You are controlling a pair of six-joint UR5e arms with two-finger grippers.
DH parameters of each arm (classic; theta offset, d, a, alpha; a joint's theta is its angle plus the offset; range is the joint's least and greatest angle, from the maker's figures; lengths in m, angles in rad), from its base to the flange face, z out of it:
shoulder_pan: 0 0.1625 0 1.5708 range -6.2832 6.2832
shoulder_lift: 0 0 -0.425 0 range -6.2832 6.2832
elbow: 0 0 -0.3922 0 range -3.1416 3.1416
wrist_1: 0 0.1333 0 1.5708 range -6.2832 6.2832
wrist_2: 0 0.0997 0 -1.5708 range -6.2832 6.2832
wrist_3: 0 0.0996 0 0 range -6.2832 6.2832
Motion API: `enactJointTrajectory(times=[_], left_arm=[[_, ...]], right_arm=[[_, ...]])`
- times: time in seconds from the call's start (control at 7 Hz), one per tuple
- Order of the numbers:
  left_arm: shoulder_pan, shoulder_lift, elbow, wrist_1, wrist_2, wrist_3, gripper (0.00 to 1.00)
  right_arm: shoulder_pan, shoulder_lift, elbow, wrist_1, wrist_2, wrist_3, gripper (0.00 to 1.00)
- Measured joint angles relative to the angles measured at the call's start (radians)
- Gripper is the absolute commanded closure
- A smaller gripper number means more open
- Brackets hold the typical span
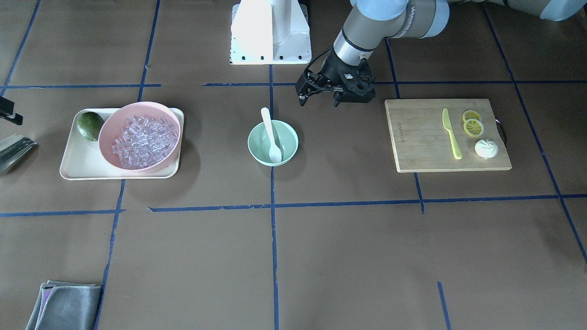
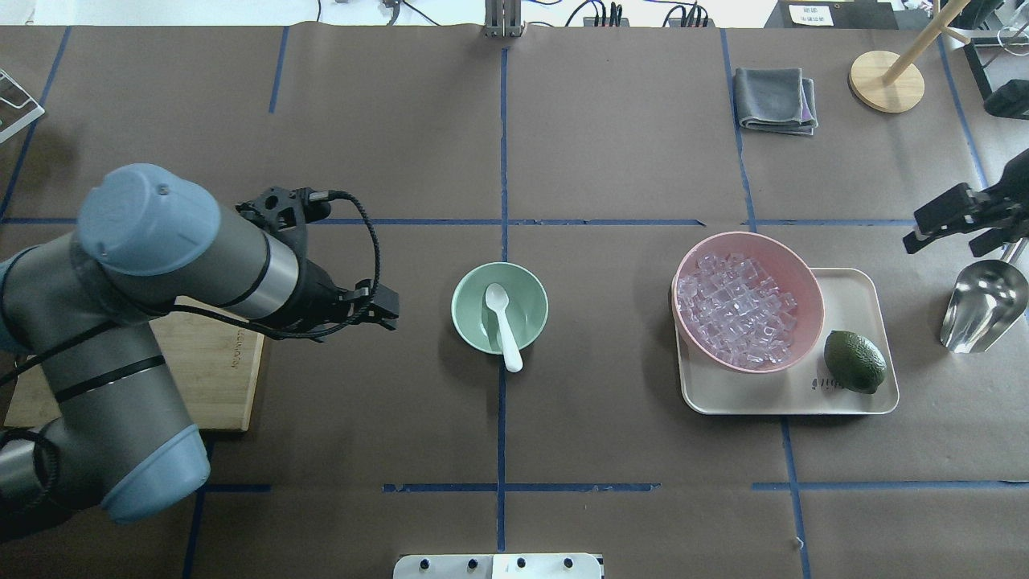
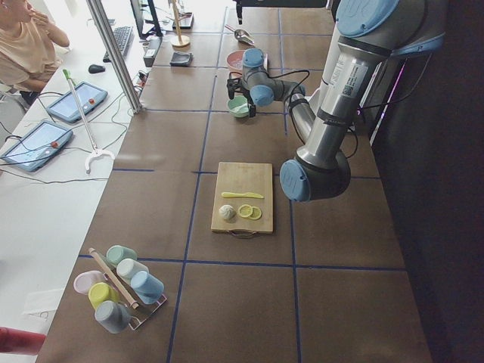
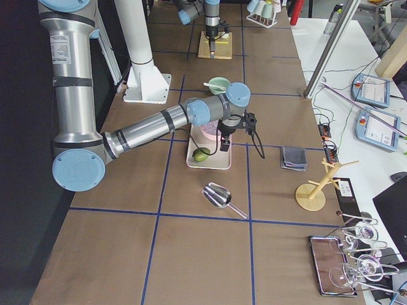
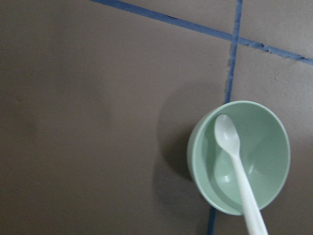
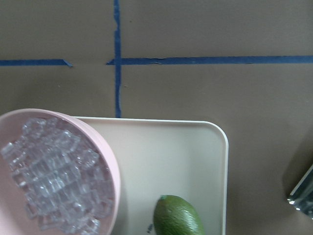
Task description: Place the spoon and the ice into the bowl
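The mint-green bowl [image 1: 257, 142] stands at the table's middle. The white spoon [image 1: 271, 135] lies in it, scoop inside and handle over the rim on the robot's side; both also show in the left wrist view, bowl [image 5: 266, 147] and spoon [image 5: 234, 156]. The ice [image 1: 144, 140] fills a pink bowl [image 1: 137, 108] on a tray; I see no cubes in the green bowl. My left gripper [image 1: 318, 101] is open and empty, hovering beside the green bowl toward the cutting board. My right gripper [image 2: 944, 229] looks open and empty, above the table beyond the tray, near a metal scoop.
The cream tray [image 2: 852, 289] also holds a green avocado [image 2: 854, 362]. A metal scoop [image 2: 982, 304] lies right of it. A wooden board [image 1: 412, 137] carries a yellow-green knife [image 1: 451, 134], lemon slices [image 1: 472, 123] and a white bun [image 1: 486, 148]. A grey cloth [image 2: 776, 99] lies far back.
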Motion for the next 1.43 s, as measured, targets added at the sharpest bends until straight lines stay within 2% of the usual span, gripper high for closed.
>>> enactJointTrajectory(times=[0.29, 0.43, 0.71, 1.29, 1.43], left_arm=[[-0.059, 0.105, -0.054, 0.000, -0.054, 0.078, 0.01], [-0.070, 0.119, -0.060, 0.001, -0.063, 0.088, 0.01], [-0.075, 0.125, -0.063, 0.001, -0.066, 0.090, 0.00], [-0.076, 0.125, -0.067, 0.001, -0.063, 0.089, 0.01], [-0.077, 0.125, -0.067, 0.001, -0.063, 0.088, 0.00]], right_arm=[[-0.217, 0.054, 0.014, 0.184, -0.189, 0.392, 0.03], [-0.301, 0.083, 0.006, 0.220, -0.271, 0.496, 0.05], [-0.368, 0.118, -0.022, 0.236, -0.330, 0.448, 0.07], [-0.412, 0.122, -0.053, 0.237, -0.341, 0.226, 0.11], [-0.426, 0.118, -0.054, 0.236, -0.342, 0.208, 0.18]])
